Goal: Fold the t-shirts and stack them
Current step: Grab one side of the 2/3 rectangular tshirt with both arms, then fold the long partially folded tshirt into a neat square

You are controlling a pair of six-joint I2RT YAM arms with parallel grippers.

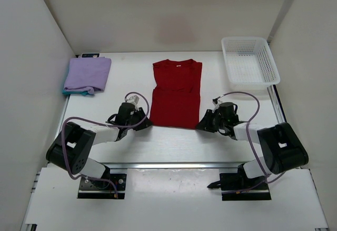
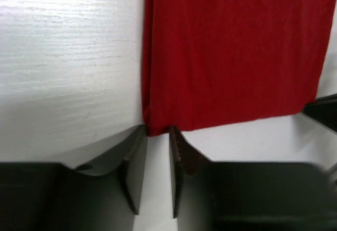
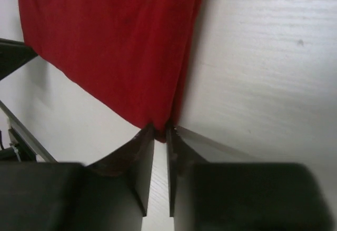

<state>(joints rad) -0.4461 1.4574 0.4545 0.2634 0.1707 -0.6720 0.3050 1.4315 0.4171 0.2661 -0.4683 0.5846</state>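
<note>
Purple t-shirt (image 1: 88,73), already folded into a neat square, lies at the far left of the surface (image 1: 131,81). A teal edge (image 1: 77,91) peeks out along its near side; whether that is a second garment underneath I cannot tell.

Next comes the left gripper (image 1: 143,124), low on the surface at the near left corner of the red t-shirt (image 1: 176,97). In the left wrist view its jaws are drawn almost together with the hem corner caught between the tips, so it looks clamped on the cloth.

The red t-shirt lies flat in the middle, neck away from the arms, sleeves already turned in so it makes a long narrow panel.

The right gripper (image 1: 204,124) mirrors the left at the near right corner. In the right wrist view its jaws are likewise pinched on the hem corner.

A white basket (image 1: 274,69) stands at the far right, well apart from the shirt.

The shirt will likely handle as light, limp cloth: it will sag between the two holds and may slip out of a shallow pinch. The two hem corners are the sensible places to grip, lifting them evenly.

Count: one red t-shirt, one purple folded one, one basket, two grippers.
</note>
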